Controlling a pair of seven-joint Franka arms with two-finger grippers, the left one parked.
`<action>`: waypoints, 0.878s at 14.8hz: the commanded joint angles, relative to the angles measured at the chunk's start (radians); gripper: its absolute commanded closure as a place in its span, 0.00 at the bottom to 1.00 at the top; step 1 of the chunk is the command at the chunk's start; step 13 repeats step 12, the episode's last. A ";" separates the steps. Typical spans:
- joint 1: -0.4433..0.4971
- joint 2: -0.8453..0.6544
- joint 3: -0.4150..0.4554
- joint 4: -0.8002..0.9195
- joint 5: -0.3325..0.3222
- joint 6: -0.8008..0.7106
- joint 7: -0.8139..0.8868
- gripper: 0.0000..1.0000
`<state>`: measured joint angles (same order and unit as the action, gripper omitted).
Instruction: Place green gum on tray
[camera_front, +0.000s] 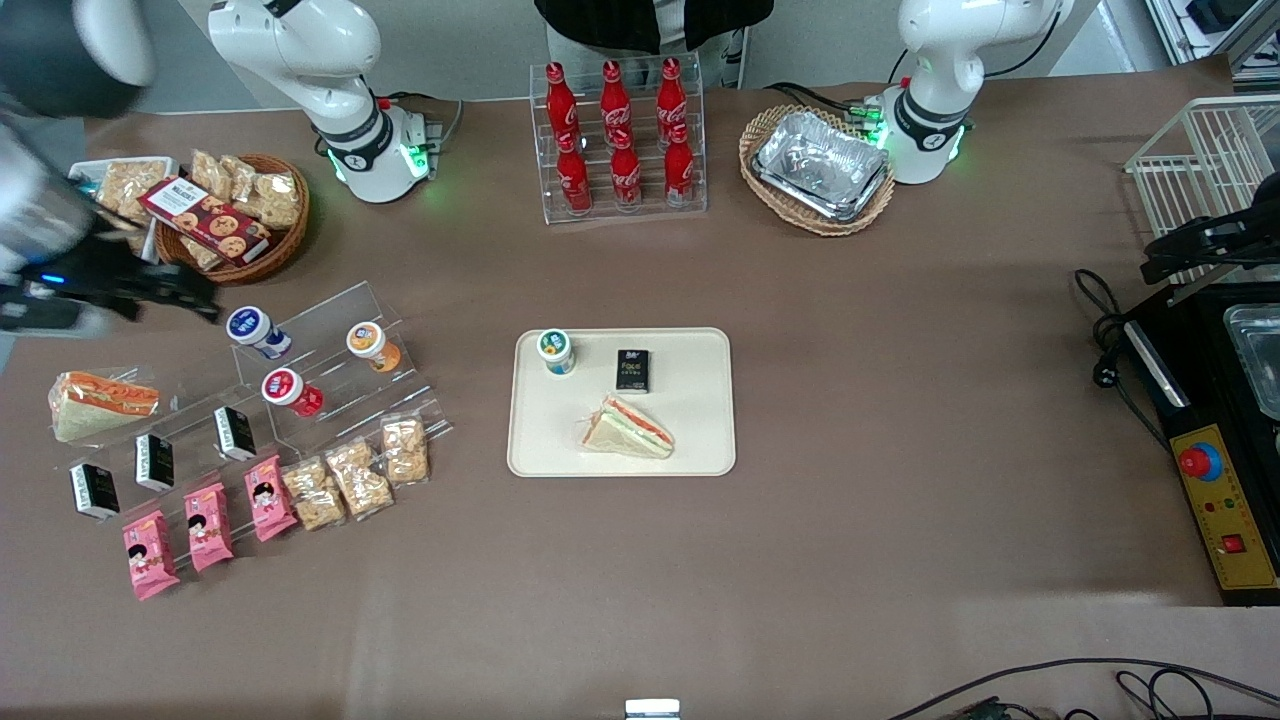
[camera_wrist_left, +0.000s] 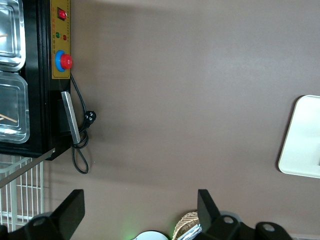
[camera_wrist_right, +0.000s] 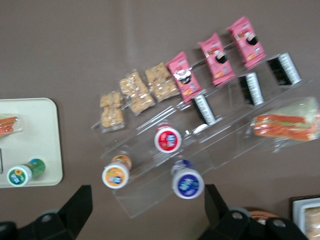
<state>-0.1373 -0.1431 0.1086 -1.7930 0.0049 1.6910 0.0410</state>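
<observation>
The green gum (camera_front: 555, 351), a small pale bottle with a green-rimmed white lid, stands upright on the cream tray (camera_front: 700, 440), at the tray's corner toward the working arm's end. It also shows in the right wrist view (camera_wrist_right: 20, 175), on the tray (camera_wrist_right: 40, 125). My right gripper (camera_front: 195, 295) hangs high above the table by the clear display rack (camera_front: 330, 330), well away from the tray. In the right wrist view the gripper (camera_wrist_right: 147, 192) is wide open and empty.
A black box (camera_front: 632, 369) and a sandwich (camera_front: 628, 428) lie on the tray. The rack holds blue- (camera_front: 251, 327), orange- (camera_front: 368, 341) and red-lidded (camera_front: 284, 388) bottles, black boxes, pink packets and crackers. Cola bottles (camera_front: 617, 135), a snack basket (camera_front: 235, 215) and a foil tray (camera_front: 820, 165) stand farther back.
</observation>
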 joint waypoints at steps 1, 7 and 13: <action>0.012 0.028 -0.087 0.130 0.024 -0.103 -0.153 0.00; 0.097 0.065 -0.187 0.153 0.018 -0.093 -0.150 0.00; 0.111 0.183 -0.211 0.253 0.017 -0.074 -0.148 0.00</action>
